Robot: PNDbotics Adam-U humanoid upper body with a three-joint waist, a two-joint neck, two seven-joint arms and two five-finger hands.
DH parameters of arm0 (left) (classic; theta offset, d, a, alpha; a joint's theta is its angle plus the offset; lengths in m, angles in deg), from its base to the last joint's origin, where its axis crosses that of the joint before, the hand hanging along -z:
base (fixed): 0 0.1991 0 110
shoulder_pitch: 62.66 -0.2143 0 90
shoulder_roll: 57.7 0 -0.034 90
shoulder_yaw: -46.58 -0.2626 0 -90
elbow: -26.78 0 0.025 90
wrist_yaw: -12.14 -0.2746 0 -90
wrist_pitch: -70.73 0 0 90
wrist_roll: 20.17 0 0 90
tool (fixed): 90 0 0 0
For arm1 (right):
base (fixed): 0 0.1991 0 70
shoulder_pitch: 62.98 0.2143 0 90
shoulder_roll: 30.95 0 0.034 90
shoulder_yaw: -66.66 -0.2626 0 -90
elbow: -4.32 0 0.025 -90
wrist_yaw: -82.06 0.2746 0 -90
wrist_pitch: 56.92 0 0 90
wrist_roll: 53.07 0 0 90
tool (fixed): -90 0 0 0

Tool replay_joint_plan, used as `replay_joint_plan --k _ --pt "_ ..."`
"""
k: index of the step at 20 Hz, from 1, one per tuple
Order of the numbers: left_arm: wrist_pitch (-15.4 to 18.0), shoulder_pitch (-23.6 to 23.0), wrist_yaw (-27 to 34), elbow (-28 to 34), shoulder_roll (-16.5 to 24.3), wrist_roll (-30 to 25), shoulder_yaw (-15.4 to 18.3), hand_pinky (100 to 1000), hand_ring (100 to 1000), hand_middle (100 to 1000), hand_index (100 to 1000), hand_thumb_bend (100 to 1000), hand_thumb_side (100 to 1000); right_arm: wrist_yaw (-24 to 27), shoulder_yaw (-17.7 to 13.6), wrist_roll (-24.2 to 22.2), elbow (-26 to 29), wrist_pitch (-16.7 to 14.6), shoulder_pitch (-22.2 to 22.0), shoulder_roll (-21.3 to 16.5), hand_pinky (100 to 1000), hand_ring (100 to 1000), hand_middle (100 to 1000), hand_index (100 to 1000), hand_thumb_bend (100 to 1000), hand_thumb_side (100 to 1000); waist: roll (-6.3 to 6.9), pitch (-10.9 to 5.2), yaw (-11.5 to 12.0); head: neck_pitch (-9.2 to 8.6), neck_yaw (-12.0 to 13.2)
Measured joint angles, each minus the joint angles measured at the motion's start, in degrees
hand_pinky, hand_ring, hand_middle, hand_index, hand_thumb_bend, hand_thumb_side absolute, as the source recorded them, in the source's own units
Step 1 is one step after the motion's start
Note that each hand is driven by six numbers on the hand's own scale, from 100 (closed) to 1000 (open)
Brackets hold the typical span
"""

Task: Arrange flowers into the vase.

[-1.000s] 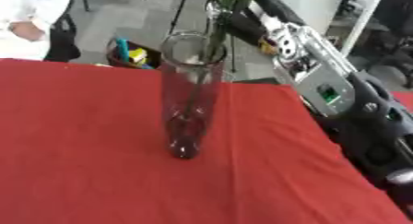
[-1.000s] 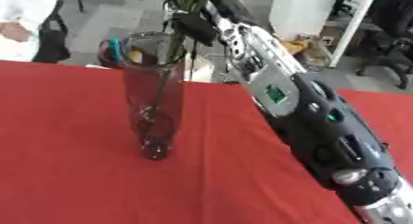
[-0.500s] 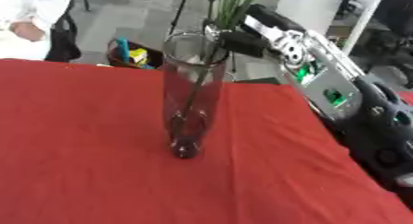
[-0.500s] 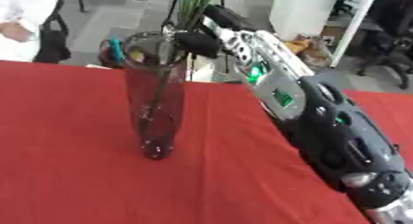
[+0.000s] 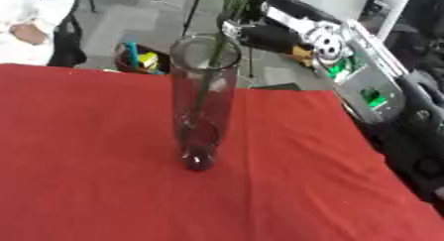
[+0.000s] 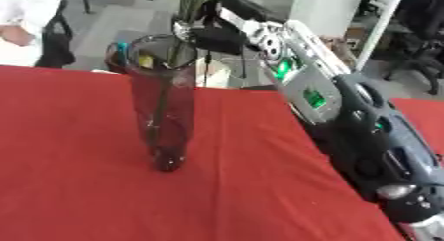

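The right hand [image 5: 260, 34], fingers curled around green stems [image 5: 227, 7], holds them above the vase [image 5: 204, 101] on the red table [image 5: 104, 185]; the stem ends are already inside, and release appears to remain.
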Motion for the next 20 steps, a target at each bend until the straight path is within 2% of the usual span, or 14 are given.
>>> replay_joint_plan --k 5,20 --pt "0.0 0.0 0.0 0.0 0.0 0.0 0.0 742 882 841 869 100 1000 0.9 -0.1 0.9 0.6 -0.2 -0.3 -0.3 767 920 788 901 208 1000 0.04 -0.01 -0.2 0.00 0.0" --pt "0.0 -0.2 0.0 0.0 0.0 0.3 0.1 741 883 842 868 100 1000 1.5 -1.1 -0.3 2.9 0.1 -3.3 -3.5 764 918 786 898 190 1000 0.31 -0.11 -0.8 0.00 0.1"
